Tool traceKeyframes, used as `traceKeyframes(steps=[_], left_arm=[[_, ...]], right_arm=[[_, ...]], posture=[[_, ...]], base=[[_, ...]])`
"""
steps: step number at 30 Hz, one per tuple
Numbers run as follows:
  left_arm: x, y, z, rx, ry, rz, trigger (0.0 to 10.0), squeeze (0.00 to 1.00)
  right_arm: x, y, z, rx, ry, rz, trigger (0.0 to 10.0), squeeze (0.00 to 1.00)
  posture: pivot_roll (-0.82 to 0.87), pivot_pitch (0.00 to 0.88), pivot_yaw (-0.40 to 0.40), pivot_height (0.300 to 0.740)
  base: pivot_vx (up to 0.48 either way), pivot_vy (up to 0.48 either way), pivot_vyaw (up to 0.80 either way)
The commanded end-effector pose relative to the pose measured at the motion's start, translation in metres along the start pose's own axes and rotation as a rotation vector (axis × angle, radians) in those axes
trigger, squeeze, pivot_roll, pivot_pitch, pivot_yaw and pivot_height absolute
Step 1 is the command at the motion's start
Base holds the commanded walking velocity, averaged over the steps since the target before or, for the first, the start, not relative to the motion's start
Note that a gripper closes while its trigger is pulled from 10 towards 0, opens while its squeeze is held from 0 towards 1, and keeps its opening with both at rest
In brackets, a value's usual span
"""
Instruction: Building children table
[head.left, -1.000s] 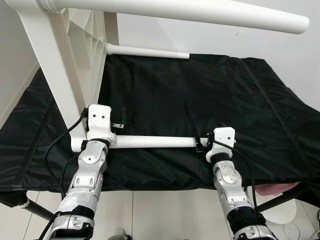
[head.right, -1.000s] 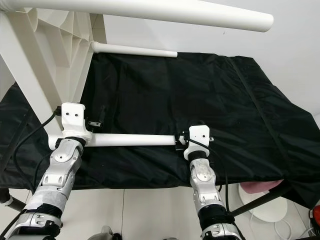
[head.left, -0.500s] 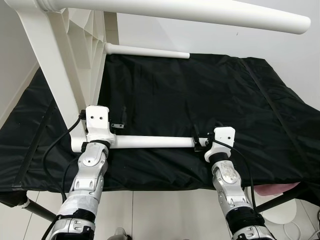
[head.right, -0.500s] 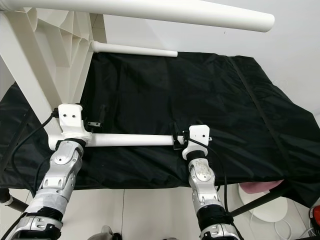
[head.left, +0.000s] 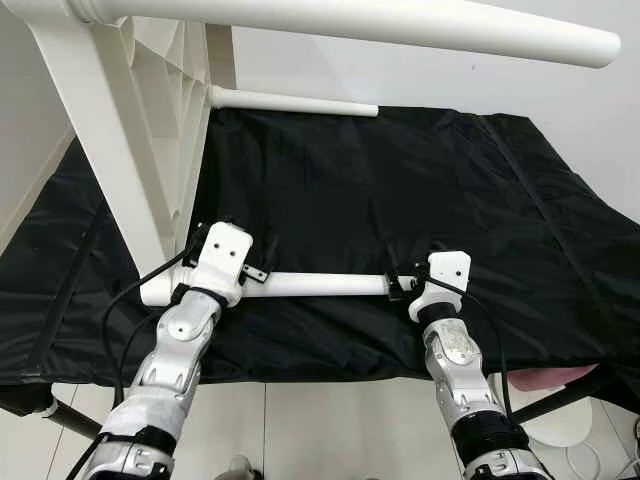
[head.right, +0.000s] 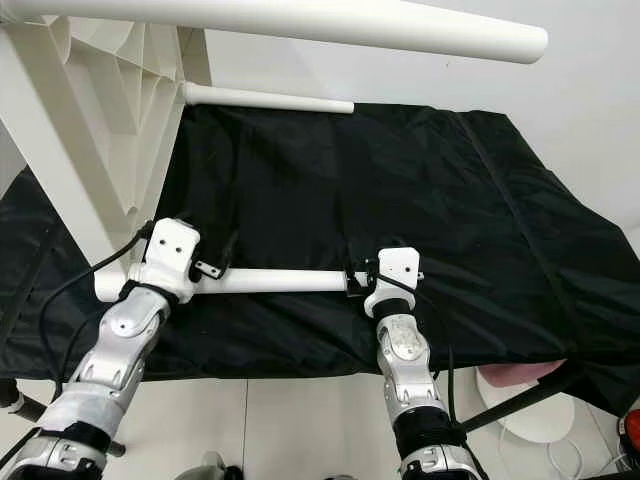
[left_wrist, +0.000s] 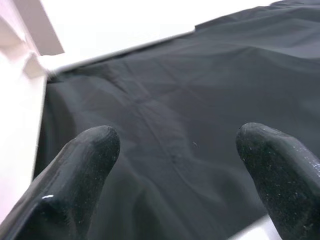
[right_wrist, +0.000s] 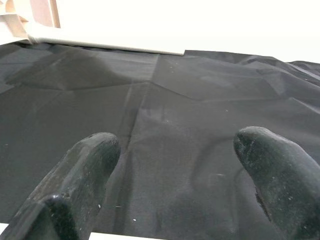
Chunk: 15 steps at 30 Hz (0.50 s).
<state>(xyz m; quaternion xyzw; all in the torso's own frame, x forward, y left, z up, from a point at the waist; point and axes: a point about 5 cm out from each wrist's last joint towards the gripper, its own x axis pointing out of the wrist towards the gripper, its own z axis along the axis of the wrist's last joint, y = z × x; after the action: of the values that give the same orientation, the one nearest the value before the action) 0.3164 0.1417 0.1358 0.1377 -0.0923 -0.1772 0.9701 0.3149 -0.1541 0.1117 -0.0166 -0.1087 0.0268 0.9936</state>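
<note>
On the far left stands the white children table (head.left: 120, 150), tipped on its side on a table covered with black cloth (head.left: 400, 180), so that its ribbed underside faces to the right and its legs reach out sideways. One thick leg (head.left: 400, 25) passes across the top of the head views, and a thinner far leg (head.left: 290, 101) lies along the back edge of the cloth. The near leg (head.left: 320, 285) stretches low over the front part of the cloth, from the table's corner toward the right. The left claw (head.left: 252, 262) is at the inner end of this leg, close to where it meets the table body – its two black fingers (left_wrist: 75, 180) stand apart over the dark cloth in the left wrist view. Further right, the right claw (head.left: 402, 279) is at the free end of the same leg, and its fingers (right_wrist: 80, 175) are also spread wide, with only cloth between them. At the lower right corner, below the table edge, a pink object (head.left: 550, 378) shows partly.
</note>
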Motion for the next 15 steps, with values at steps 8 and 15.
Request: traceKeyframes(steps=[8, 15], left_arm=[[-0.027, 0.0, -0.017, -0.03, 0.054, -0.206, 10.0, 0.0], [-0.028, 0.006, -0.023, 0.067, 0.08, -0.212, 10.0, 0.0]], right_arm=[[-0.001, -0.001, -0.001, -0.003, -0.002, 0.011, 10.0, 0.0], [0.0, 0.001, -0.001, -0.002, -0.004, 0.024, 10.0, 0.0]], posture=[[0.11, 0.077, -0.049, 0.74], [0.11, 0.075, -0.055, 0.74]], base=[[0.0, 0.0, 0.0], [0.0, 0.0, 0.0]])
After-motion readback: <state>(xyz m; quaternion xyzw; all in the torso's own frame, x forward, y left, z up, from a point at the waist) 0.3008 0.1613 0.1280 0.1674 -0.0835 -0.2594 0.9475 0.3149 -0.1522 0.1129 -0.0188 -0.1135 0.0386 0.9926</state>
